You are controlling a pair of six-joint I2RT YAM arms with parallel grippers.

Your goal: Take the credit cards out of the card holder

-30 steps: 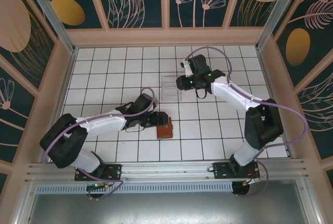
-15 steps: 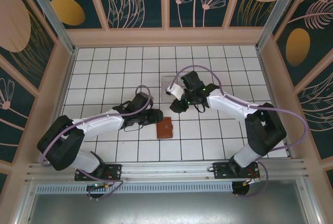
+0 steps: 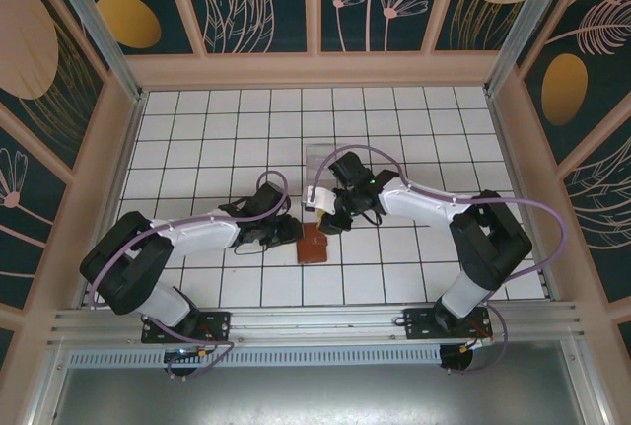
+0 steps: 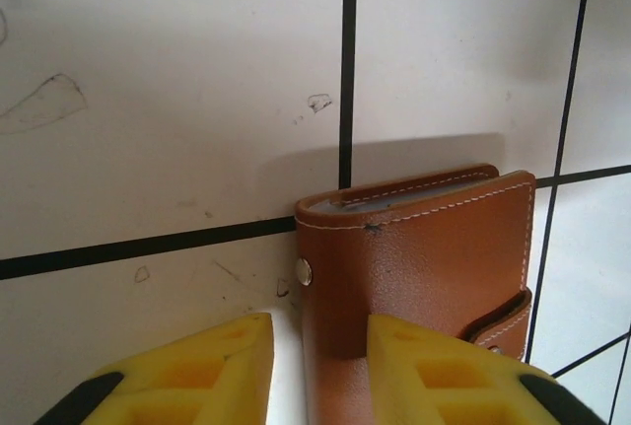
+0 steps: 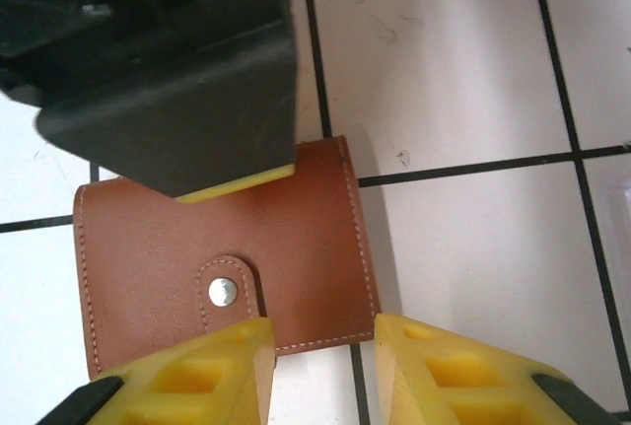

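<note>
The right arm has swung back from the clear acrylic stand (image 3: pixel 317 156) toward the near edge of the surface, and the right gripper (image 3: pixel 330 217) now hangs just over the card holder (image 3: pixel 314 245); this lies flat and closed, strap tab snapped down, about midway between the left and right edges and nearer the near edge than the far one; in the right wrist view its jaws stand spread over the holder's corner, pinching nothing; the left gripper (image 4: pixel 320 378) has narrowed meanwhile, one pad on the leather cover and the other on the surface just beside its edge; whether it pinches yet I cannot tell; both arms have converged, so opening the strap looks the likely next step, the credit cards presumably inside.
</note>
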